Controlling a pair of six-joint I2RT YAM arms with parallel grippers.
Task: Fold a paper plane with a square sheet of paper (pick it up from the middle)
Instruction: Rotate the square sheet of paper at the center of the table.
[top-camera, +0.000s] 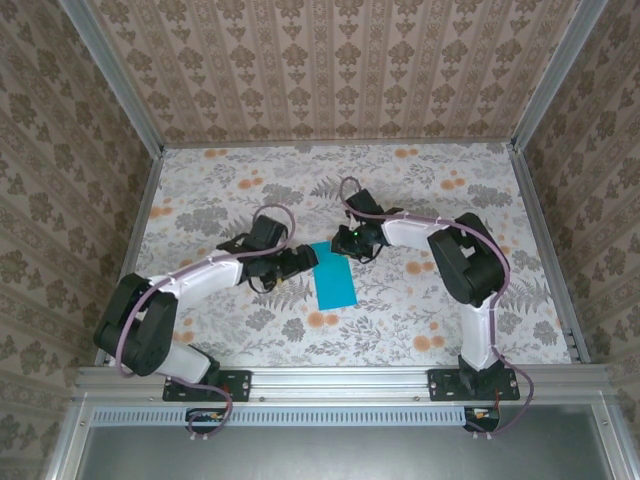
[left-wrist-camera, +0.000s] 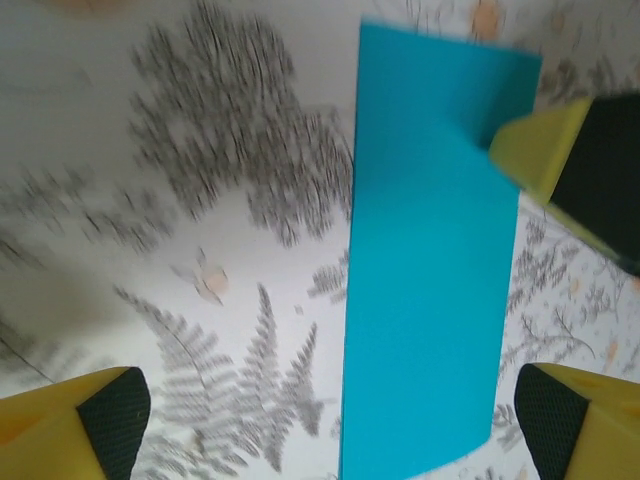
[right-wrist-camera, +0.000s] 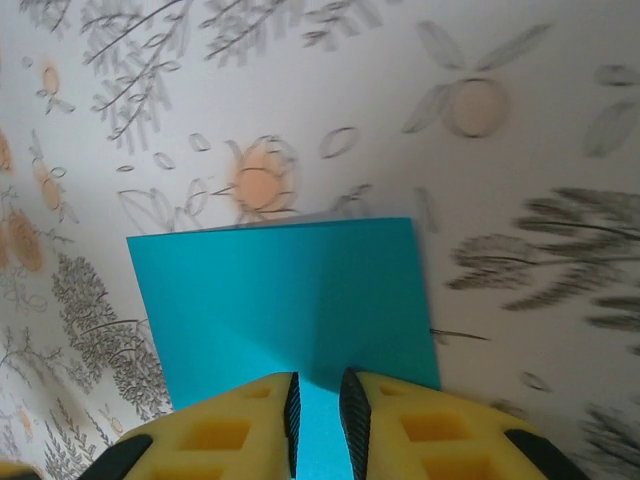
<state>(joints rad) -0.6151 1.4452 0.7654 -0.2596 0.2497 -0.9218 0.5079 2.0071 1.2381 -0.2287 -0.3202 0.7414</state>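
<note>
Top external: a teal-blue folded paper sheet (top-camera: 334, 282), a long flat rectangle, lies at the middle of the flower-patterned tabletop (top-camera: 440, 190). The left end effector (top-camera: 303, 262) sits just beside the sheet's left long edge, near its far end. The right end effector (top-camera: 350, 246) is at the sheet's far right corner.

Left wrist: the sheet (left-wrist-camera: 430, 280) lies flat. The left end effector (left-wrist-camera: 330, 410) is spread wide and holds nothing. One yellow, black-padded finger (left-wrist-camera: 110, 415) is well left of the sheet, the other just past its right edge. One of the right end effector's yellow fingertips (left-wrist-camera: 545, 150) overlaps the sheet's right edge.

Right wrist: the right end effector (right-wrist-camera: 320, 415) hangs over one short end of the sheet (right-wrist-camera: 280, 300), its pads a narrow slit apart. Teal shows through the slit. We cannot tell whether the tips touch the sheet.
</note>
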